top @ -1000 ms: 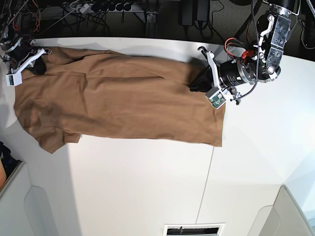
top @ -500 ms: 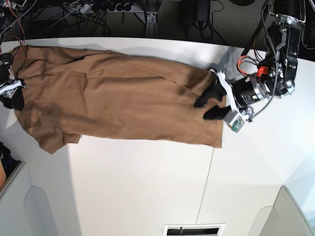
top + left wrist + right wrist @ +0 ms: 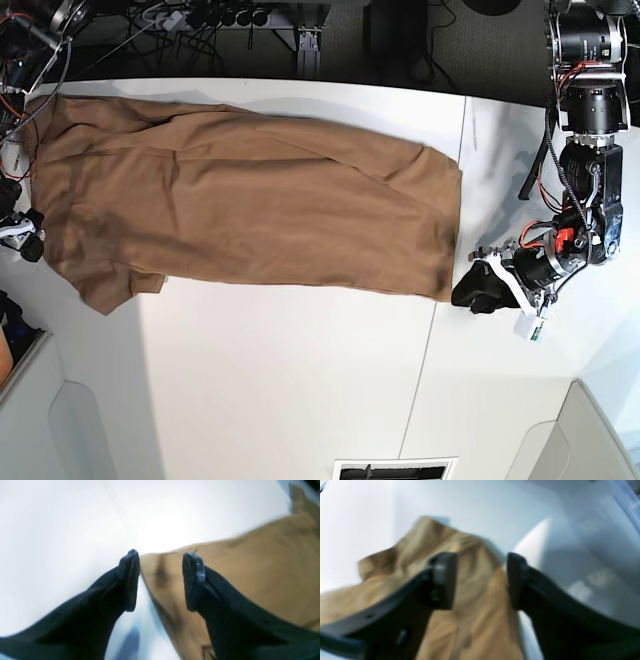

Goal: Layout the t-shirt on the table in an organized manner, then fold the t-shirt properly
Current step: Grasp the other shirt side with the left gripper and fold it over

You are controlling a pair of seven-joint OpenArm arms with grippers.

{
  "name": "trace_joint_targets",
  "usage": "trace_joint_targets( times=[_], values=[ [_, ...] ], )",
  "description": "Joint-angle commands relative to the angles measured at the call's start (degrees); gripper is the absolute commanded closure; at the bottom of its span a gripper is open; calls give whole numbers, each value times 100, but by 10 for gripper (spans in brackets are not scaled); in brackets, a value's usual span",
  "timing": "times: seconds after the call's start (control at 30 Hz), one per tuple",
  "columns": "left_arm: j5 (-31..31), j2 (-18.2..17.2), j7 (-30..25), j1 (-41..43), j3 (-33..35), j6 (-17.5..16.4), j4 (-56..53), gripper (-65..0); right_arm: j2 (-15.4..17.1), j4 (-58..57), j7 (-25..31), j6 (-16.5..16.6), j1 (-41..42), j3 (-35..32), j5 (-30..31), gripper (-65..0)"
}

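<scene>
One t-shirt [image 3: 250, 205], one table [image 3: 300, 380], two open tools

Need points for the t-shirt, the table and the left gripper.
t-shirt [image 3: 250, 205], base view, middle of the spread fabric.
table [image 3: 300, 380], base view, bare white top below the shirt.
left gripper [image 3: 160, 580], left wrist view, gap midway between its open fingertips.

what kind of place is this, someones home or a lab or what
Most likely a robotics lab or workshop, not a home. A bare white table holds only a t-shirt, power strips and loose cables run behind it, and a robot arm with exposed wiring stands at the edge.
</scene>
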Motion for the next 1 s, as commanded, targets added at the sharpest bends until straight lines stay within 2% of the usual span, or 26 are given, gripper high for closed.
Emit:
trace_joint_targets(
  times=[0.0,0.07,0.23,0.4,0.63,0.97],
  values=[
    [-114,-70,-138,-236,-35,-52,-201,-337,249,-120,157,-33,205,37,46,-359],
    [-118,-68,-177,-404,-35,-52,-737,-375,367,-496,160,-28,367,35,37,-361],
    [-160,-11,-376,-448,-35,-52,-1353,-378,455,-837,177,37,415,13,-57,-361],
    [-153,225,-426,-466,-35,-52,-1390,-378,448,-1110,522,57,417,-177,-76,-361],
    [39,586,-457,-483,-20,-52,-1390,-378,433,-1158,522,59,420,-662,-59,-361],
    [83,614,-658,-496,238,-52,-1390,-377,417,-1158,525,59,417,-929,-61,-361]
  ],
)
